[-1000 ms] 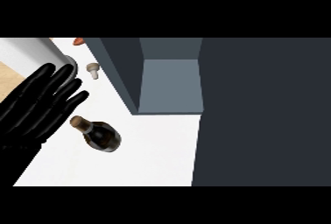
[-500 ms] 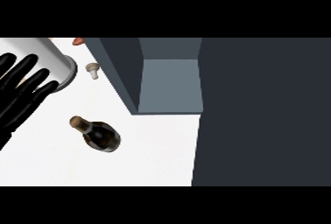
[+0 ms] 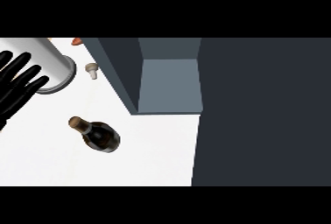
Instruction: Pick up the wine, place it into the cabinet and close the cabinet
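The wine (image 3: 99, 135) stands on the white tabletop (image 3: 149, 157), at seven o'clock from the open cabinet (image 3: 169, 85). At nine o'clock, the left hand (image 3: 16, 89) shows fingers straight and spread, holding nothing, well apart from the wine and beside a white cylinder (image 3: 45, 61).

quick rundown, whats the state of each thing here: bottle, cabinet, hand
wine bottle: standing on the white counter, cork in, not held
cabinet: open, inside bare as far as visible
left hand: open, fingers spread, at the view's left edge, apart from the bottle
white cylinder: on the counter, beside the hand
right hand: not in view
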